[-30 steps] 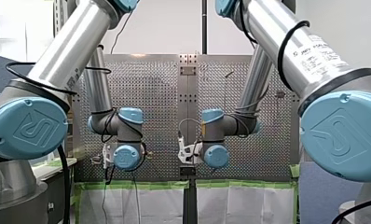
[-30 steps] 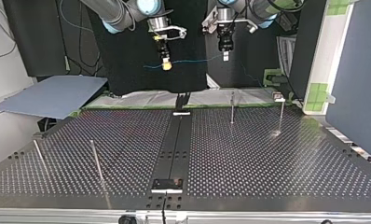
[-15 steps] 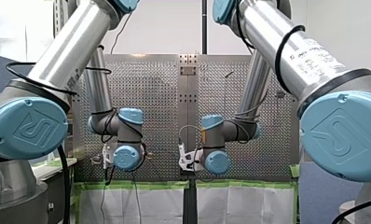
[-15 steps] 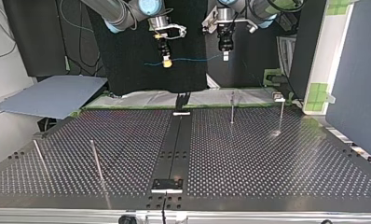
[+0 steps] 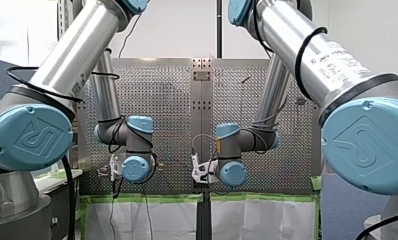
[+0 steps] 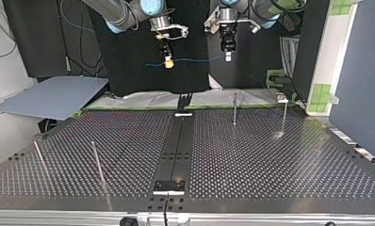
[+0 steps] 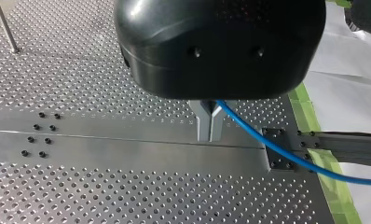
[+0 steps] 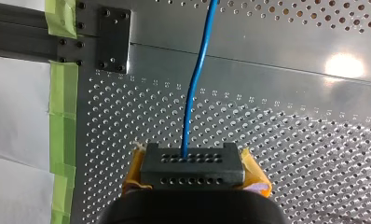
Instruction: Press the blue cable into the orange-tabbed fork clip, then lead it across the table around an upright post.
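1. Top view, far left: a flat grey-blue sheet [image 6: 53,96] lay beside the perforated table [image 6: 270,165], off its far corner.
2. 2 near posts [image 6: 97,162], thin and upright, stood on the table close to that view's left edge, on the camera's side.
3. Next, above the table's far edge, my right gripper [image 6: 168,66] hung with its yellow pads [image 6: 168,62] pointing down. Its jaws were closed tight on the blue cable [image 6: 195,60]. In the right wrist view the cable came out from between the pads and ran straight ahead over the table.
4. The cable stretched almost level through the air between the 2 grippers, clear of the table. A short loose end stuck out past my right gripper toward the view's left.
5. Right of that, my left gripper [image 6: 228,57], black, hung at about the same height. In the left wrist view its 2 metal fingers [image 7: 203,123] were pressed together with the cable pinched between them. From there the cable led off sideways over the green tape [image 7: 309,116] at the table's edge.
6. Further right, 2 far posts [image 6: 234,109] stood near the table's far edge, well below the cable and apart from it.
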Robot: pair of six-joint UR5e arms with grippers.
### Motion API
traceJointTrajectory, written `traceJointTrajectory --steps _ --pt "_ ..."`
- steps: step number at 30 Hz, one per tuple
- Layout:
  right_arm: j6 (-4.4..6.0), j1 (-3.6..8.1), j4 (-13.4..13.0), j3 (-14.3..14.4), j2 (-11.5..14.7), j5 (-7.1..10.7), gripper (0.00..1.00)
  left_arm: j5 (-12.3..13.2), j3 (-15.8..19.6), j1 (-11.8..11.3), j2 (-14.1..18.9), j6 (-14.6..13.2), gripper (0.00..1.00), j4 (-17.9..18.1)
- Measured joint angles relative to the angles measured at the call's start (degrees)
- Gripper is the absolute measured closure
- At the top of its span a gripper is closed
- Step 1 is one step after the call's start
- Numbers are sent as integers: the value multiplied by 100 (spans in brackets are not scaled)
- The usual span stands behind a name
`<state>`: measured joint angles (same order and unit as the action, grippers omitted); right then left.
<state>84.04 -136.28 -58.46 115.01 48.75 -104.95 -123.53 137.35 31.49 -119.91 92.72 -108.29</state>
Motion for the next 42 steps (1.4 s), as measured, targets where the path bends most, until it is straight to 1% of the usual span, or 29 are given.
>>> traceJointTrajectory --steps 7,10,12,15,18,19,21,26,29,31,33,36,38,42 --pt "-1 -2 2 -2 -3 -2 100 25 33 -27 -31 28 100 33" --pt "17 -57 62 -63 4 -63 100 18 144 -73 -11 66 100 140" --pt "83 -96 149 -149 69 -149 100 -21 224 -91 45 45 100 182" --pt "210 -111 304 -304 213 -304 100 -3 350 -122 171 58 100 136" --pt "311 -95 483 -484 389 -447 100 90 412 -146 333 178 100 -4" --pt "334 -91 539 -537 443 -455 100 110 423 -154 402 242 100 -68" --pt "374 -84 657 -636 562 -432 100 125 436 -169 501 335 100 -167" --pt "406 -78 886 -710 818 -382 100 123 520 -245 765 589 100 -425" --pt "463 -64 875 -717 976 -291 100 167 534 -297 912 671 100 -558" --pt "511 -58 811 -719 1090 -190 100 194 523 -335 1018 697 100 -593" --pt "561 -54 734 -720 1148 -82 100 201 495 -373 1120 706 100 -597" --pt "599 -44 607 -720 1097 18 100 202 440 -436 1211 712 100 -575" --pt "616 -37 514 -720 1022 51 100 209 397 -489 1183 723 100 -537" --pt "701 -12 275 -742 810 97 100 310 333 -612 1046 747 100 -498"
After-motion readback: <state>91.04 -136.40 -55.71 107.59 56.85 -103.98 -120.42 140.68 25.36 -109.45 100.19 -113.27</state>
